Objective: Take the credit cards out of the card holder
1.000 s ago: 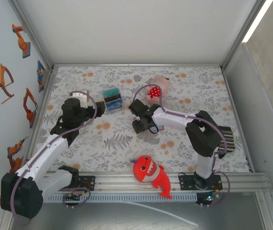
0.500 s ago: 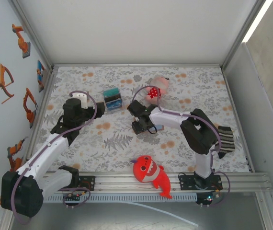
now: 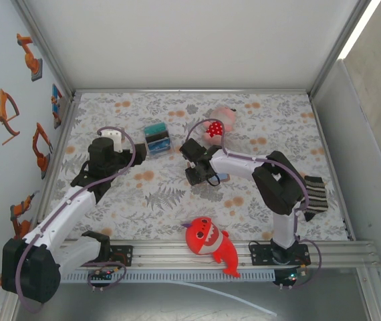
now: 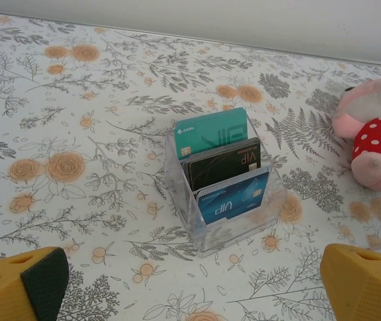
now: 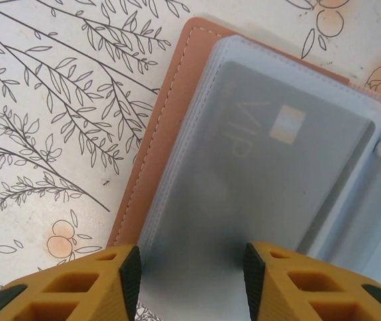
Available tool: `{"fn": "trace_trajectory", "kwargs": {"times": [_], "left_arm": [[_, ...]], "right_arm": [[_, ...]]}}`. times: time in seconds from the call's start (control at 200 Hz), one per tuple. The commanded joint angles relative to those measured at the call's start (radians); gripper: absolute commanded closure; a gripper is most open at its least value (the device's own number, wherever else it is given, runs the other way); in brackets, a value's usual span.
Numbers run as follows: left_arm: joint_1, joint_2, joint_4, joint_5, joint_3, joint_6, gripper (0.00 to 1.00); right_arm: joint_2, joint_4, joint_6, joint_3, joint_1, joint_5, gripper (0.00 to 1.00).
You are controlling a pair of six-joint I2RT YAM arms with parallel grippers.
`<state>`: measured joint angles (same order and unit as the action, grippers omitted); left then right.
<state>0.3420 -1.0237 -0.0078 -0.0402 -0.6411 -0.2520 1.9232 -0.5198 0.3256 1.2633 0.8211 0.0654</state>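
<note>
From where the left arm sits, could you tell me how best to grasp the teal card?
Pinch the teal card by its top edge, from above: it stands nearly upright at the back of the clear stand, rising above the black card.

You have a red shark plush (image 3: 209, 242) at the near edge of the floral tabletop (image 3: 277, 120), a pink polka-dot plush (image 3: 218, 123) toward the back, and a striped sock (image 3: 315, 194) far right.

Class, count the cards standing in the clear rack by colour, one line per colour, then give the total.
Teal card: 1
Black card: 1
Blue card: 1
Total in the clear rack: 3
</note>
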Motion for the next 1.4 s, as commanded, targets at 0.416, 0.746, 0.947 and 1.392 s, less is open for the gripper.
{"fn": "trace_trajectory", "kwargs": {"times": [0.416,0.746,0.947,1.392], "left_arm": [[0.012,0.057,-0.024,0.015,-0.017,-0.007,0.03],[0.086,0.081,-0.041,-0.035,-0.049,0.013,0.03],[0.110,0.065,-0.035,-0.039,-0.072,0.017,0.03],[0.146,0.058,-0.045,-0.086,-0.093,0.033,0.03]], "right_arm": [[-0.027,0.050,-0.005,-0.041,-0.004,-0.116,0.85],[-0.123,0.061,0.001,-0.084,-0.003,-0.131,0.85],[-0.130,0.047,0.021,-0.078,-0.004,-0.081,0.82],[-0.163,0.008,0.061,-0.083,-0.005,0.034,0.72]]}}
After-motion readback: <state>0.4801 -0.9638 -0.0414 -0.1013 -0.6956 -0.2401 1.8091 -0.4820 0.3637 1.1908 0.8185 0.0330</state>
